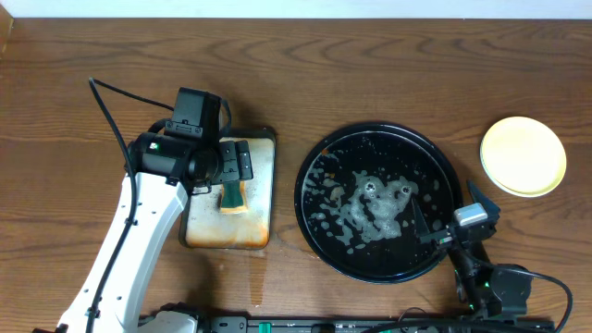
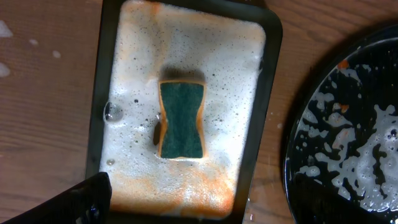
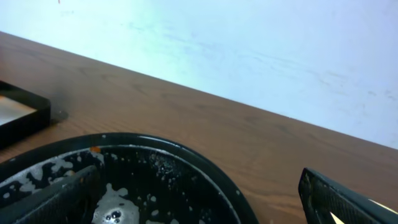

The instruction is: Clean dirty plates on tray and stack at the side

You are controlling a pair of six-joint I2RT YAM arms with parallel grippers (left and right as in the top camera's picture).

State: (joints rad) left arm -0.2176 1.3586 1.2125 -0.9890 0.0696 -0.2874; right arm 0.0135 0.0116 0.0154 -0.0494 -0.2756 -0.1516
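Far left of the tray (image 1: 300, 199), the left pincer (image 1: 236, 165) hovers over the rust-stained pan (image 1: 260, 231), jaws spread wide, nothing in them. The green sponge (image 2: 181, 120) lies flat in the pan's orange-tinged foam, well left of the tray. The pan sits just beside the tray's left rim on the brown counter (image 1: 92, 46). The tray itself holds no plate, only wet black surface and white suds pooled around its middle. At the tray's lower right rim is the right pincer (image 1: 444, 197), fully open and empty, one finger inside the rim and one outside. Right of the tray, clear of its rim, a yellow plate (image 1: 523, 155) rests on the counter; I can't tell what lies beneath it.
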